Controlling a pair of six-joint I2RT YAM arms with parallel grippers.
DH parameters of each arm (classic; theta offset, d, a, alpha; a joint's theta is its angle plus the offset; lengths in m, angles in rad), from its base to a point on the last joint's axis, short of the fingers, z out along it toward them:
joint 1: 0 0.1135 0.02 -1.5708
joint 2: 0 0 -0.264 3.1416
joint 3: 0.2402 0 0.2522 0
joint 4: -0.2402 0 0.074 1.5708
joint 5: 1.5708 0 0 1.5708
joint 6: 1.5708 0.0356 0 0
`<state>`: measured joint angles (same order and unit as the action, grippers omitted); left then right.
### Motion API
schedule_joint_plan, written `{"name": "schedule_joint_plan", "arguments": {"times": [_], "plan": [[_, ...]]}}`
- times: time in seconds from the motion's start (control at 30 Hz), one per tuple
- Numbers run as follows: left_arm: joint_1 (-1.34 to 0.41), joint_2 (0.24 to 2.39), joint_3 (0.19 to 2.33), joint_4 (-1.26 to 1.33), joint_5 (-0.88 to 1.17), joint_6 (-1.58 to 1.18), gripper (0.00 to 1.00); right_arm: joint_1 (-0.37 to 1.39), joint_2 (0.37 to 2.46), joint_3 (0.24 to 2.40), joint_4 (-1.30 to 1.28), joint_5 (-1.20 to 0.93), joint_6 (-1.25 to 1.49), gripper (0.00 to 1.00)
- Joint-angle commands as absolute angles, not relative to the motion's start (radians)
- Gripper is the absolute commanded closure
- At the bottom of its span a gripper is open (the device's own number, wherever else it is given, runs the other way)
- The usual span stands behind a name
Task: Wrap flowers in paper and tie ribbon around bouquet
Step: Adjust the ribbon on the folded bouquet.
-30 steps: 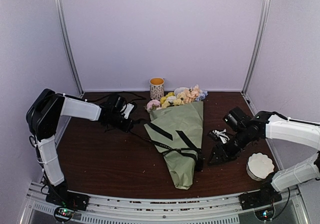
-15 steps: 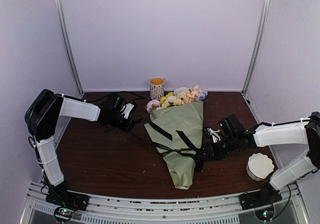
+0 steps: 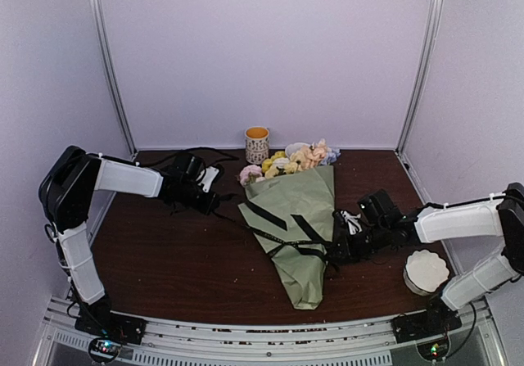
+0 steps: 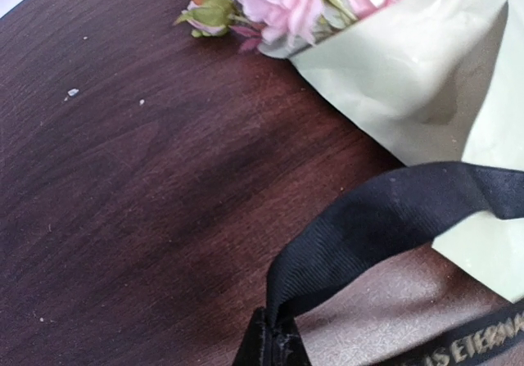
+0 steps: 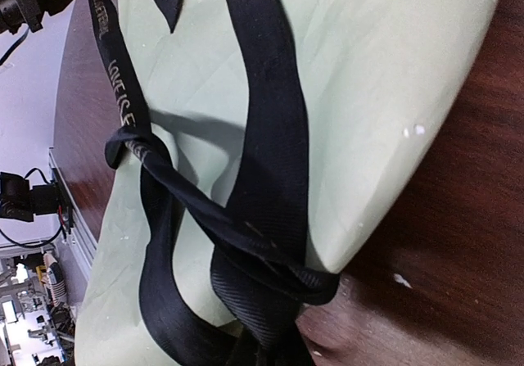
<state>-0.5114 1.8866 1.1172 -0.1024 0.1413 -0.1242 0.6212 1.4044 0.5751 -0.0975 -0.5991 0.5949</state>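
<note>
On the desk (image 3: pixel 164 259), with the left tool (image 3: pixel 214 206) and right tool (image 3: pixel 336 250) each pinched shut on the ribbon (image 3: pixel 264 213) crossing the paper (image 3: pixel 307 190) around the flowers (image 3: pixel 286 161), an uneven pull could slip the loose crossing off.

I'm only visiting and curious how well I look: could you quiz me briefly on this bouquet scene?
1. True or false: the flowers stick out of the far end of the paper, near the cup.
2. What does the left gripper pinch? A the ribbon; B a flower stem; C the cup.
3. Fill in: the white scalloped stack lies beside the ___ arm.
Key: 1 true; 2 A; 3 right.
</note>
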Motion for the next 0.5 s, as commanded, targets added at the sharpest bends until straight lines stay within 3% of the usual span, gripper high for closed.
{"name": "schedule_joint_plan", "arguments": {"times": [0.0, 0.47], "plan": [[-0.511, 1.853, 1.122, -0.087, 0.12, -0.102, 1.0, 0.619, 1.325, 0.547, -0.245, -0.504, 0.577, 0.98], [-0.511, 1.859, 1.142, -0.107, 0.115, -0.1, 1.0, 0.62, 1.215, 0.558, -0.353, -0.478, 0.57, 0.97]]}}
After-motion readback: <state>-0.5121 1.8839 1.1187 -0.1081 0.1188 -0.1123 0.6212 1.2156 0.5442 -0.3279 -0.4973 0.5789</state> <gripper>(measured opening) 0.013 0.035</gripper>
